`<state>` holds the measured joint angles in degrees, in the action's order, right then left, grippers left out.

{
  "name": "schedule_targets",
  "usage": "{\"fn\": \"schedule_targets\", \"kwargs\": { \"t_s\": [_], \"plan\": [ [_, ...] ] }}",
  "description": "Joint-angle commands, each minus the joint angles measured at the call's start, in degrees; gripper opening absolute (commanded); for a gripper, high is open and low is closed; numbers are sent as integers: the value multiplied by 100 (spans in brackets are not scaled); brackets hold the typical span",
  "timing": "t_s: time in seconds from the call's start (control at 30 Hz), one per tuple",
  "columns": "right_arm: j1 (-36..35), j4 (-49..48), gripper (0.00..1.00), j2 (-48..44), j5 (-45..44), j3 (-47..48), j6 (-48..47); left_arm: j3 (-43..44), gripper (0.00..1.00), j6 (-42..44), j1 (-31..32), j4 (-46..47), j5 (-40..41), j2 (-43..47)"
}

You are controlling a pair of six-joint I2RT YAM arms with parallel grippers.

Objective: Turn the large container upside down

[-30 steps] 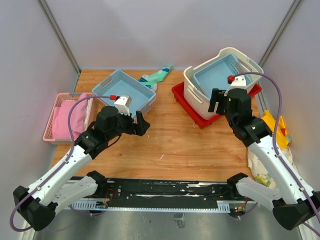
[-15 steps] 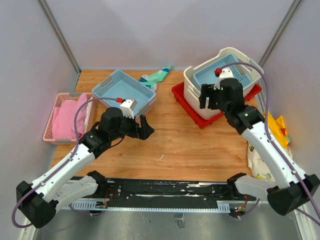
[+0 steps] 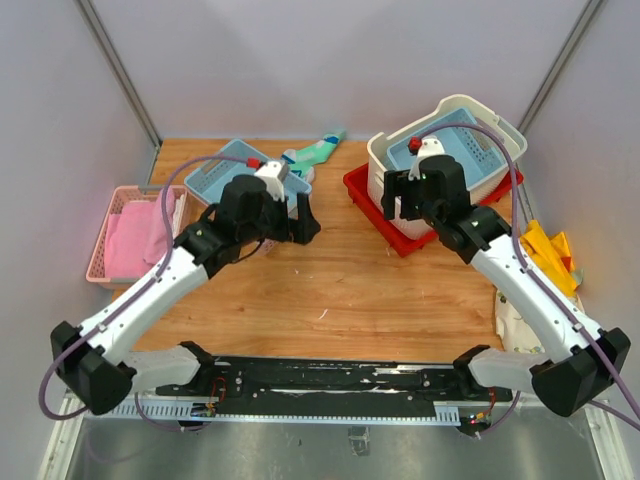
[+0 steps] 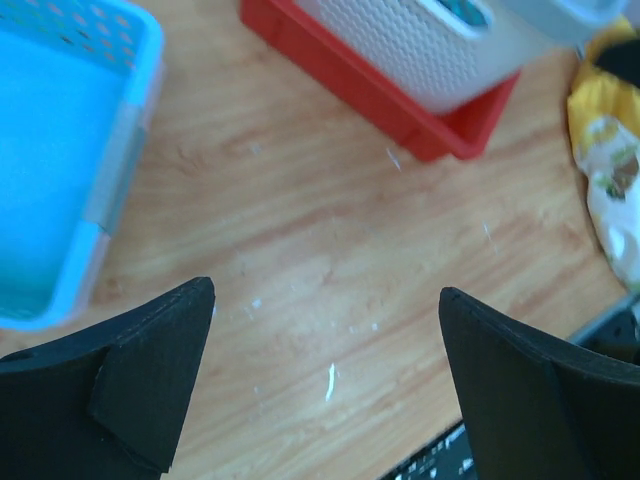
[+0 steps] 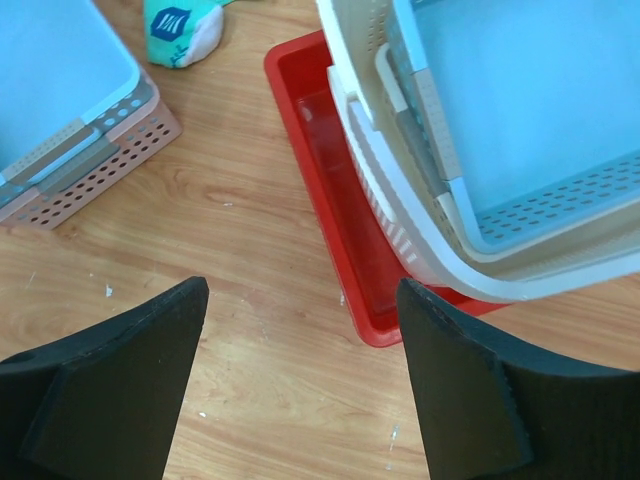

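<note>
The large container [image 3: 386, 172] is a cream perforated basket standing upright in a red tray [image 3: 359, 186] at the back right. A light blue basket [image 3: 457, 146] is nested inside it. My right gripper [image 3: 393, 203] is open and empty, hovering over the tray's front-left side beside the container's left wall. In the right wrist view the container's wall [image 5: 392, 190] and the tray [image 5: 312, 95] lie ahead of the open gripper [image 5: 302, 285]. My left gripper [image 3: 306, 222] is open and empty over bare wood at mid-table. Its wrist view shows the container [image 4: 420, 50] far ahead of the open gripper [image 4: 325, 290].
A blue basket [image 3: 213, 176] stacked on a pink one [image 5: 100, 165] stands at the back left. A pink basket with cloth [image 3: 124, 236] is at the left edge. A teal packet [image 3: 316, 152] lies at the back. A yellow bag [image 3: 547, 250] and a patterned bag [image 3: 514, 322] lie at the right.
My left gripper has moved away from the arm bases and to the right, near the blue basket's front-right corner. My right gripper has moved left along the container's front to its left side.
</note>
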<state>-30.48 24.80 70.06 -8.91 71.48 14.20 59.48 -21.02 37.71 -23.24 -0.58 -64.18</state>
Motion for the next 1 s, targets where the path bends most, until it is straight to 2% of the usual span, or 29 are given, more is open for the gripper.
{"fn": "schedule_targets", "kwargs": {
  "t_s": [0.0,0.13,0.23,0.3,0.43,0.73,0.87,0.97],
  "plan": [
    [77,243,79,-341,-557,184,100,1033,99,-170,-636,-662,153,-905],
    [88,417,80,-638,-665,-9,191,1461,99,-456,-791,-616,327,-1488],
    [86,514,80,-816,-682,-158,277,1910,99,-954,-1166,-574,252,-2093],
    [86,557,82,-889,-562,-193,271,2253,99,-1178,-1276,-578,641,-2471],
    [88,652,83,-953,-149,-76,124,2948,99,-1235,-1305,-652,1459,-3228],
    [86,901,83,-1183,-212,-115,83,4720,99,-1479,-1555,-1096,1736,-5017],
    [88,1027,84,-1285,-311,-146,68,5178,97,-1540,-1640,-1328,1785,-5572],
    [86,1063,85,-1330,-377,-189,49,5161,95,-1536,-1648,-1341,1840,-5710]
  ]
}}
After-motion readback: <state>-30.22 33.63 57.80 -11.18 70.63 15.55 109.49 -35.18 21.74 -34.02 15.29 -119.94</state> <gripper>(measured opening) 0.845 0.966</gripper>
